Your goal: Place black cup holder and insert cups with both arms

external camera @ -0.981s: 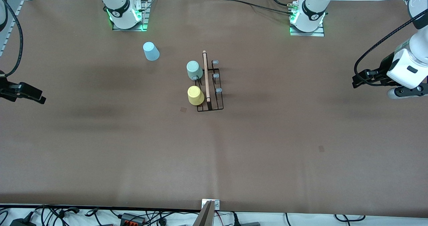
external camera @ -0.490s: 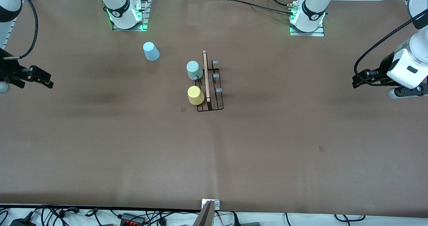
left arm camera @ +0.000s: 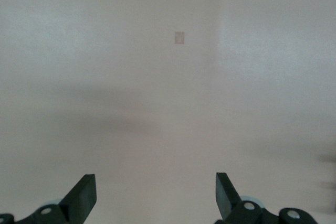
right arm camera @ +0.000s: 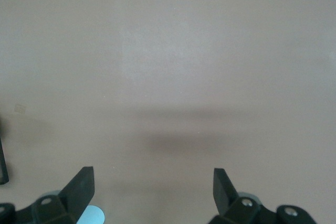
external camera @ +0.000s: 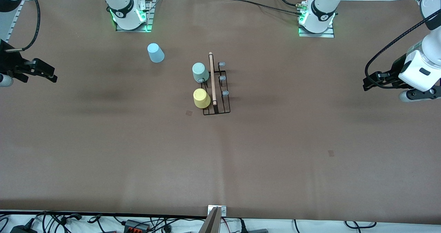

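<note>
While both arms are waiting | left tool (external camera: 366, 84) hanging wide open, empty, over table (external camera: 275, 157) end | right tool (external camera: 51, 77) likewise | black cup holder (external camera: 217, 88) carrying mint cup (external camera: 200, 72), yellow cup (external camera: 201, 98)

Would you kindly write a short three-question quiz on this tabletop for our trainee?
1. True or false: the yellow cup sits on the black cup holder.
2. Which cup stands apart from the holder? A mint green cup B light blue cup C yellow
3. Fill in: the left tool and the right tool are both ____.

Key: 1 true; 2 B; 3 open.
</note>
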